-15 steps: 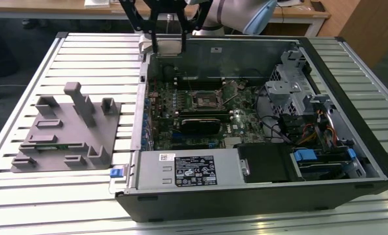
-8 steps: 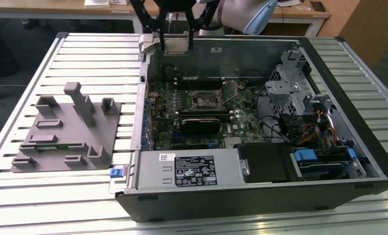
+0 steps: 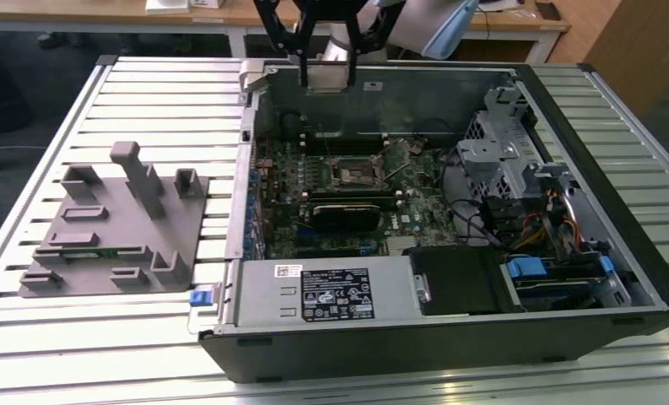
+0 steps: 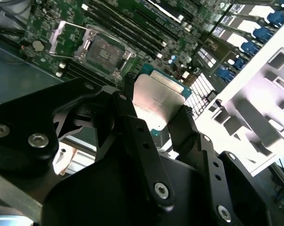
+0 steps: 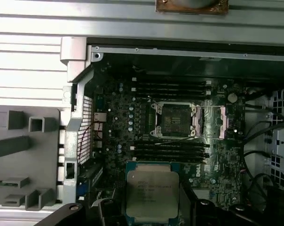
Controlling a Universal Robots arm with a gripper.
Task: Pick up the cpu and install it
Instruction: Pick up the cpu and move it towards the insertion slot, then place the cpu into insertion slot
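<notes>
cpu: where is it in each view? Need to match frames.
Exterior view: cpu between the fingers, over the case's far edge.
Second wrist view: cpu clamped between the fingers, over the board.
First wrist view: cpu, print side up, apart from the socket.
Shared landmark: the open socket.

Case [image 3: 424,359]: lay open on slatted table [image 3: 142,93].
Grey holder [image 3: 98,245]: sat beside case, on the exterior view's left.
</notes>
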